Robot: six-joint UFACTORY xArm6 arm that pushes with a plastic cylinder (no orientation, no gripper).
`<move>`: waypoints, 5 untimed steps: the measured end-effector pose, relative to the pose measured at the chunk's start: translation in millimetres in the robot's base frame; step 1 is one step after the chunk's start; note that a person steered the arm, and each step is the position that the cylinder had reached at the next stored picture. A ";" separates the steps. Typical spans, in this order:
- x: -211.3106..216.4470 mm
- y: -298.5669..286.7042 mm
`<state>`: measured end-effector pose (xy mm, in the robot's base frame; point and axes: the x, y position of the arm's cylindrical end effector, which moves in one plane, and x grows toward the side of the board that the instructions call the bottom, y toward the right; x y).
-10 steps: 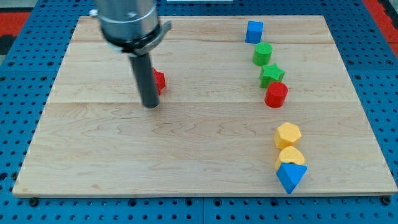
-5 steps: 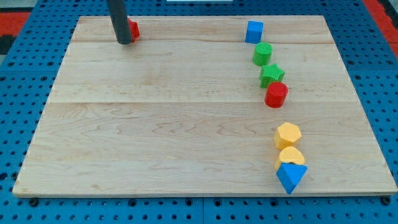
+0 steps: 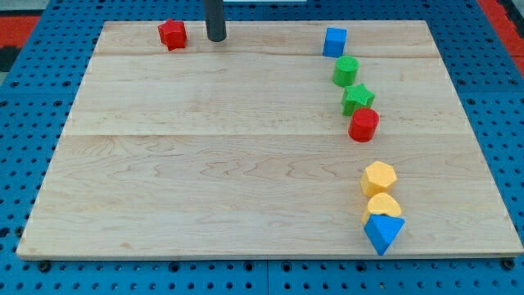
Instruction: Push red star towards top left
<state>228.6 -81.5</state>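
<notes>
The red star point(image 3: 173, 34) lies near the top edge of the wooden board point(image 3: 205, 164), towards the view's top left. My tip point(image 3: 216, 38) stands to the right of the star, apart from it by a small gap. The rod rises out of the view's top.
A blue cube point(image 3: 334, 42), a green cylinder point(image 3: 345, 70), a green star point(image 3: 357, 100) and a red cylinder point(image 3: 363, 124) run down the right side. Lower right lie a yellow hexagon point(image 3: 379, 177), a yellow block point(image 3: 381, 205) and a blue triangle point(image 3: 382, 233).
The red star went from the board's left middle up to the top left with the rod. The tip has since moved from the star's left to its right, off the star.
</notes>
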 end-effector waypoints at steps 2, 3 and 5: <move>9.3 -43.8; 6.3 -73.6; -19.7 15.4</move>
